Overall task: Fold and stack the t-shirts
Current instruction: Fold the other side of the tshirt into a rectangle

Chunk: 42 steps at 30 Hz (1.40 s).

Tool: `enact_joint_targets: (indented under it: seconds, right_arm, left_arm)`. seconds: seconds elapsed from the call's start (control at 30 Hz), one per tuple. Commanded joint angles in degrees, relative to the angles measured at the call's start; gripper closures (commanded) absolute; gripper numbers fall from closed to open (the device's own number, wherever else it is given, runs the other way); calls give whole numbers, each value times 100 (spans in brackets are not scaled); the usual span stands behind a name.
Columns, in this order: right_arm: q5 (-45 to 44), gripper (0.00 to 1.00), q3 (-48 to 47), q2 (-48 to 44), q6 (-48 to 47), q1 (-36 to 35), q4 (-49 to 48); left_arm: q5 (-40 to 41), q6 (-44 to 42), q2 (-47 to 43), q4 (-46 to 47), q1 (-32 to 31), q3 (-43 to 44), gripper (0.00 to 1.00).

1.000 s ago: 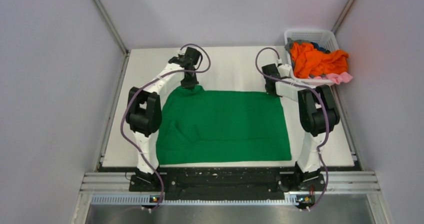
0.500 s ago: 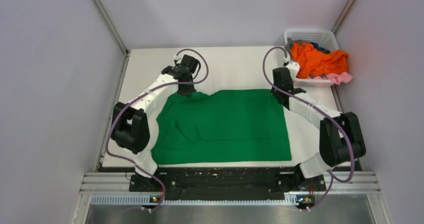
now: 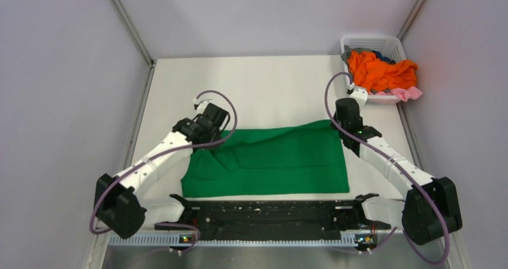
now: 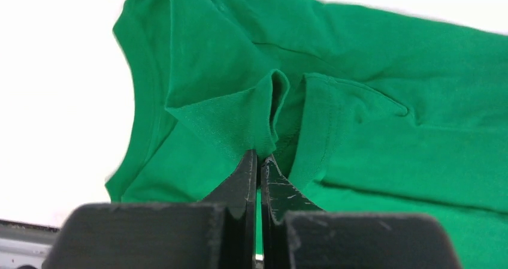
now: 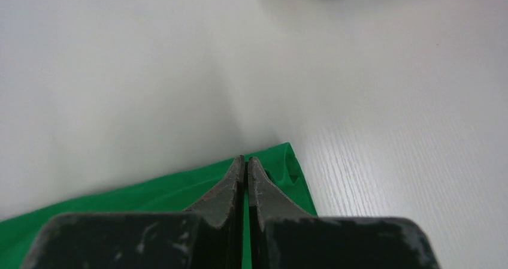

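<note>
A: Left jaws?
B: Together, clamped on a bunched ridge of the green shirt (image 4: 371, 131) near its sleeve.
A: Right jaws?
B: Also together. The tips sit at the shirt's far right corner and it looks pinched, though the hold is thin.
A: What changed?
B: Both arms have drawn back toward the near edge. A second ago the shirt lay spread wide. Now its far edge is dragged toward the near hem, the left side further than the right, so that edge runs slanted. More of the bench (image 3: 269, 83) shows beyond it.
A: Meaning?
B: It reads as the first fold under way, far half coming over near half. It isn't done: the edges aren't matched and the left part is rumpled.
A: Other shirts?
B: The orange shirt (image 3: 380, 71) and a pink one (image 3: 410, 93) are heaped in the basket (image 3: 371, 41) at the far right, right beside the right gripper. Nothing is stacked yet.
</note>
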State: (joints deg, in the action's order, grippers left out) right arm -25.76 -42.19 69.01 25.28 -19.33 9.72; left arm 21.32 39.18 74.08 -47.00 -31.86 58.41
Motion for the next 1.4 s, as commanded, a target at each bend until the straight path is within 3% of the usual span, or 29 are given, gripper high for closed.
enact_joint_targets:
  seconds: [0.0,0.37,0.47,0.5,0.57,0.7,0.73,0.77,0.8,0.97,1.13,1.37]
  right_arm:
    - [-33,100,267,-514,74,-7,195]
    - [-465,100,472,-498,153,0,549]
    - [-588,96,559,-615,466,2,842]
    - [-622,89,615,-721,560,4,922]
    - [-807,56,709,-1000,801,0,1101]
    - [-996,19,878,-1743,1190,1,1303]
    - [-939,6,950,-1931,1224,2,1261]
    - [-817,2,1022,-2095,1233,0,1189]
    - [-642,1,1090,-2266,1193,4,1082]
    - [673,1,1237,-2253,673,-1,361]
    - [1018,1,1128,-1731,484,0,313]
    - [1071,1,1116,-1519,439,0,311]
  left_arm:
    - [-85,574,-905,-149,-158,-657,100]
    - [-532,1319,-1634,-105,-645,-1812,100]
    - [-885,1353,-1635,-37,-725,-1991,77]
    - [-1025,1345,-1648,-14,-777,-2048,75]
    - [-1222,1329,-1736,-29,-940,-2131,62]
    - [-1710,1147,-2127,95,-1023,-2176,36]
    - [-1699,1126,-2217,186,-1024,-2158,23]
    - [-1655,1079,-2276,308,-1024,-2129,7]
    - [-1557,1050,-2291,432,-1018,-2060,2]
    - [-1337,839,-1902,1138,-1018,-1611,1]
    - [-778,929,-844,1304,-1007,-1295,1]
    - [-2018,889,269,1945,-1025,-1203,1]
